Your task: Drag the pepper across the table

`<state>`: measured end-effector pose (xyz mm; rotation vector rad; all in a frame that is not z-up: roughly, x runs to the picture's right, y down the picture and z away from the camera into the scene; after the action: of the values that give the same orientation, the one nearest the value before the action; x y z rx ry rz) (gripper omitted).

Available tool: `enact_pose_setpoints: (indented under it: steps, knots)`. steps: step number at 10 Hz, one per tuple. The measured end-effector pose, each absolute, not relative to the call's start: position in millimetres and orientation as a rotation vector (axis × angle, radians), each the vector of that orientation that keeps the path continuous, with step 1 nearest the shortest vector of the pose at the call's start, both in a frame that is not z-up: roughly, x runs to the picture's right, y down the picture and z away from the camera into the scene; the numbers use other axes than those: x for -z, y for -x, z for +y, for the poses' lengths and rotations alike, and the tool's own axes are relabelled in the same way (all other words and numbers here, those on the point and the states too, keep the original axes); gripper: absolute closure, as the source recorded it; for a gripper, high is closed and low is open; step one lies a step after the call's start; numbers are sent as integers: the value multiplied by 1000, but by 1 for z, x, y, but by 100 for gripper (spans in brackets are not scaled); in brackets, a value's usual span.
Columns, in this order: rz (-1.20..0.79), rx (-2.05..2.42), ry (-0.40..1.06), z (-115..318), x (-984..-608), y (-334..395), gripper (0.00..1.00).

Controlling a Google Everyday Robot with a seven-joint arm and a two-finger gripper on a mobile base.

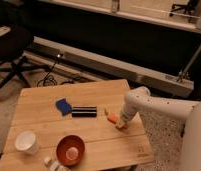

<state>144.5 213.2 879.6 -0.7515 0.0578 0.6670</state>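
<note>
The pepper [112, 118] is small and orange-red, with a thin yellowish stem tip pointing to the upper left. It lies on the light wooden table [49, 97], right of centre. My gripper [122, 124] comes in from the right on a white arm [154, 102] and sits low on the tabletop, right against the pepper's right side. The gripper's end partly covers the pepper.
A black rectangular object [84, 111] and a blue sponge-like object [63, 106] lie left of the pepper. An orange-red bowl [70, 149] and a white cup [25, 142] stand near the front left. An office chair [11, 55] stands at the far left, and cables lie on the floor.
</note>
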Motion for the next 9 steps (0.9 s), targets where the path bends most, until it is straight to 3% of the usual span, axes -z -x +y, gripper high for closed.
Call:
enact_pose_setpoints:
  steps: [9]
  knots:
    - [56,-708,757,234,-874,-165,100]
